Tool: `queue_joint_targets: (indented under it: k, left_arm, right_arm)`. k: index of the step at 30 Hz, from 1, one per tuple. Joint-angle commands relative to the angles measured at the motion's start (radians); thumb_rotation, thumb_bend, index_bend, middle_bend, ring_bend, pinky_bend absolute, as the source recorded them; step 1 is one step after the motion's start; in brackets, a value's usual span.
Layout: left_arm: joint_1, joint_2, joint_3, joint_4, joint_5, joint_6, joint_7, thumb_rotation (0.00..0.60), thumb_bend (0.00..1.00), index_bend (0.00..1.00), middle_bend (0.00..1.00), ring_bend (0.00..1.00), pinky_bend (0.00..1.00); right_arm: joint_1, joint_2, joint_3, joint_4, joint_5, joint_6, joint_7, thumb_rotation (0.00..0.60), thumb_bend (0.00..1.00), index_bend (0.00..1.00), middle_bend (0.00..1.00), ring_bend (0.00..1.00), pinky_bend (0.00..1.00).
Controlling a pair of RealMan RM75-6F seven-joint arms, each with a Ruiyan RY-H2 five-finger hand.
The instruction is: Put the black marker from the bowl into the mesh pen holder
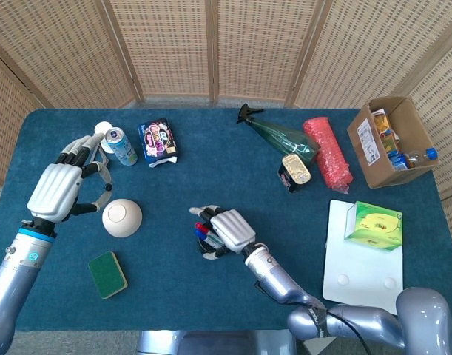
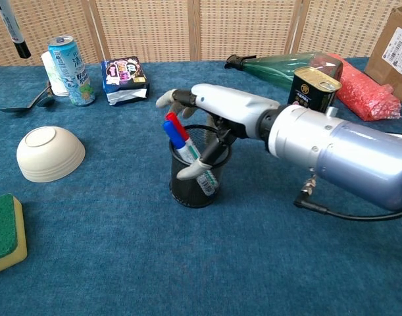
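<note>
I take the mesh pen holder (image 2: 195,176) as my reference; it stands upright on the blue table (image 1: 211,177), with a red-capped and a blue-capped marker (image 2: 176,135) sticking out of its left side. My right hand (image 1: 226,231) is open around the holder, thumb by its front wall and the other fingers (image 2: 171,97) reaching over the rim at the back, and it is letting go of the holder. The black marker (image 2: 8,26) is far to the holder's left and further back, raised above the table; the chest view shows only its dark body and white label at the upper left corner. My left hand (image 1: 59,188) is up there too, left of the holder, and I cannot tell from either view whether its fingers are pinching the marker or merely held near it. The white bowl (image 1: 121,218) lies upside down on the table to the holder's left, just beside the left hand. A green sponge (image 1: 108,274) sits left of the holder and nearer to me. Behind the holder on the left are a drink can (image 2: 68,69), a spoon (image 2: 28,103) and a dark snack packet (image 2: 124,79). Behind it on the right lie a green spray bottle (image 1: 281,135), a tin (image 2: 312,85) and a red mesh roll (image 1: 328,152), with a cardboard box (image 1: 390,140) far right
</note>
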State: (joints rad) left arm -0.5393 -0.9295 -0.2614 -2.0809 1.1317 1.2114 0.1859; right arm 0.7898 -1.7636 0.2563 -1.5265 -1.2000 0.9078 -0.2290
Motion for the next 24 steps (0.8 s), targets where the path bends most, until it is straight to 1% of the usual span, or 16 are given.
queue_joint_targets:
  k: [1, 4, 8, 11, 16, 21, 24]
  left_arm:
    - [0.001, -0.002, 0.001, 0.002, 0.000, 0.000, -0.001, 0.600, 0.39, 0.54, 0.00, 0.00, 0.09]
    - [0.000, -0.002, 0.002, 0.001, 0.002, -0.003, -0.006, 0.600, 0.39, 0.54, 0.00, 0.00, 0.09]
    - [0.000, 0.000, 0.003, -0.007, 0.005, -0.005, -0.008, 0.600, 0.39, 0.54, 0.00, 0.00, 0.10]
    - [0.001, -0.003, 0.006, -0.012, 0.008, -0.002, -0.002, 0.600, 0.39, 0.54, 0.00, 0.00, 0.10]
    - [0.005, -0.001, 0.007, -0.018, 0.009, 0.008, 0.004, 0.600, 0.39, 0.54, 0.00, 0.00, 0.10]
    - [0.005, 0.000, 0.006, -0.016, 0.007, 0.008, 0.005, 0.600, 0.39, 0.54, 0.00, 0.00, 0.10]
    - [0.004, -0.001, 0.006, -0.011, 0.005, 0.006, 0.001, 0.600, 0.39, 0.54, 0.00, 0.00, 0.10]
  right_arm:
    - [-0.010, 0.029, -0.011, -0.028, -0.007, 0.005, 0.015, 0.600, 0.00, 0.00, 0.05, 0.05, 0.46]
    - [-0.022, 0.060, -0.014, -0.064, -0.021, 0.020, 0.034, 0.600, 0.00, 0.00, 0.00, 0.01, 0.44]
    - [-0.036, 0.089, -0.028, -0.098, -0.045, 0.041, 0.047, 0.600, 0.00, 0.00, 0.00, 0.00, 0.43]
    - [-0.041, 0.091, -0.037, -0.112, -0.054, 0.052, 0.059, 0.600, 0.00, 0.00, 0.00, 0.00, 0.40]
    - [-0.037, 0.081, -0.047, -0.100, -0.064, 0.053, 0.067, 0.600, 0.00, 0.00, 0.00, 0.00, 0.36]
    - [-0.036, 0.073, -0.049, -0.085, -0.063, 0.058, 0.075, 0.600, 0.00, 0.00, 0.00, 0.00, 0.28]
    - [-0.040, 0.077, -0.052, -0.080, -0.072, 0.071, 0.075, 0.600, 0.00, 0.00, 0.00, 0.00, 0.27]
